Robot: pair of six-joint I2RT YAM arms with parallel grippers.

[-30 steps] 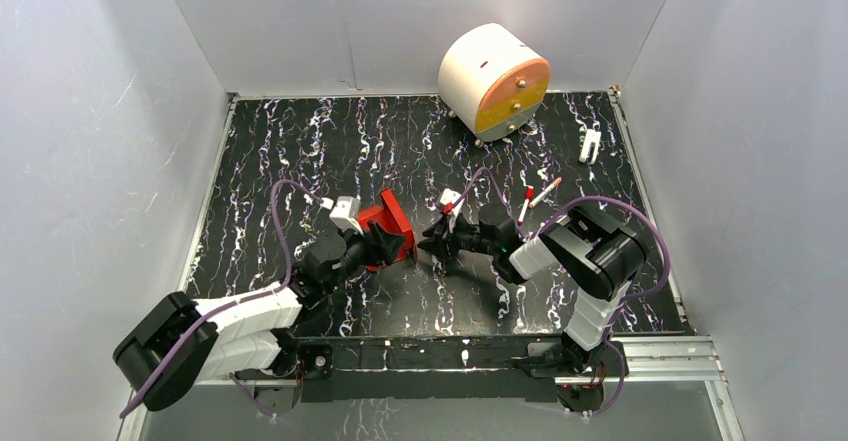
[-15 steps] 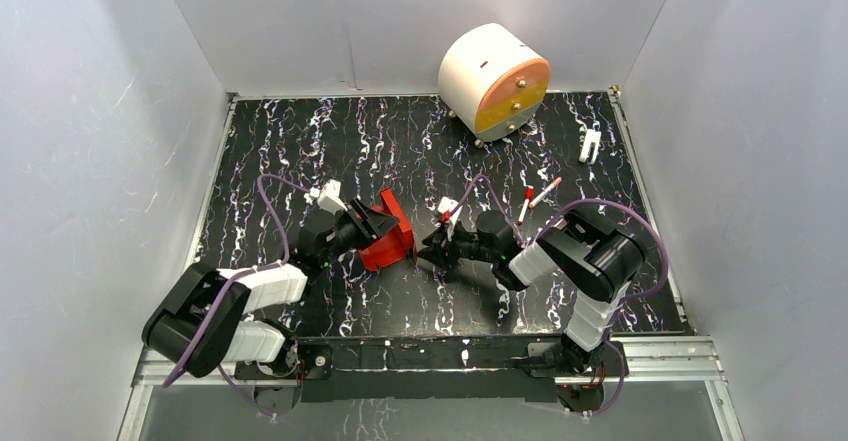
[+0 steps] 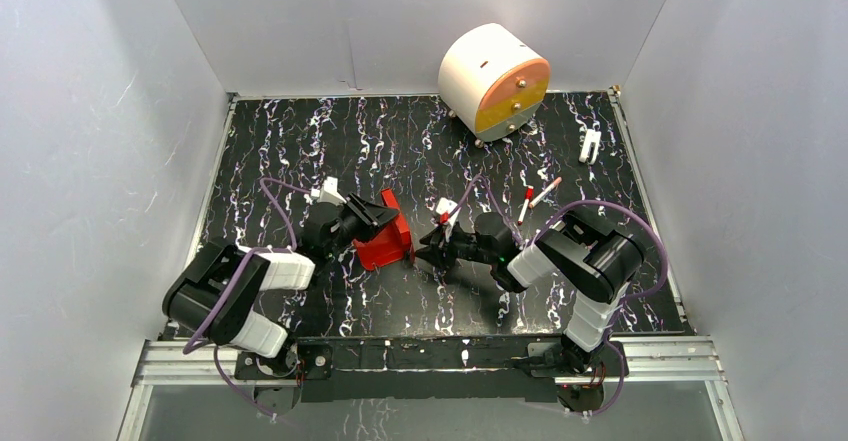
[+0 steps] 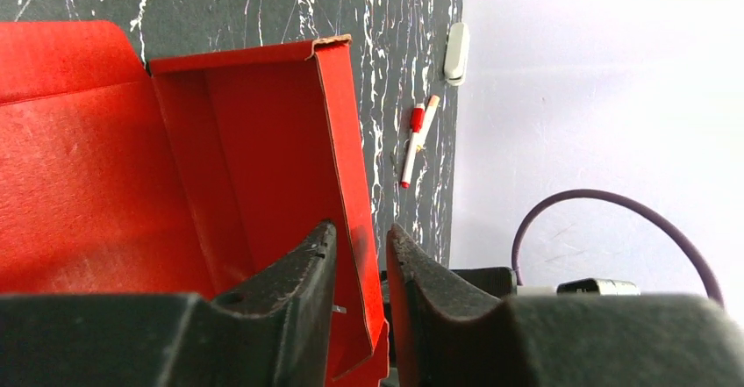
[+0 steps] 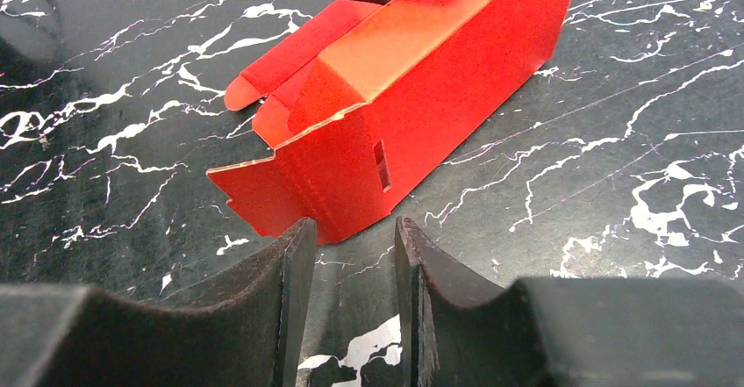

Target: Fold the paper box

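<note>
— Where's the paper box point(image 3: 385, 241) sitting?
— On the black marbled tabletop point(image 3: 300, 141), between my two arms, half-formed, flaps open.
— And the pincers?
— My left gripper point(image 4: 361, 226) straddles one upright side wall, jaws narrowly apart, not visibly pinching it. My right gripper point(image 5: 353, 222) is part-open and empty, tips just short of the box's corner

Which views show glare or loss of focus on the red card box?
Top external view: even light, bright red thin card box sharp but small. Left wrist view: the white wall is washed out. Right wrist view: the box's top face glares orange; the right pincer looks soft.
</note>
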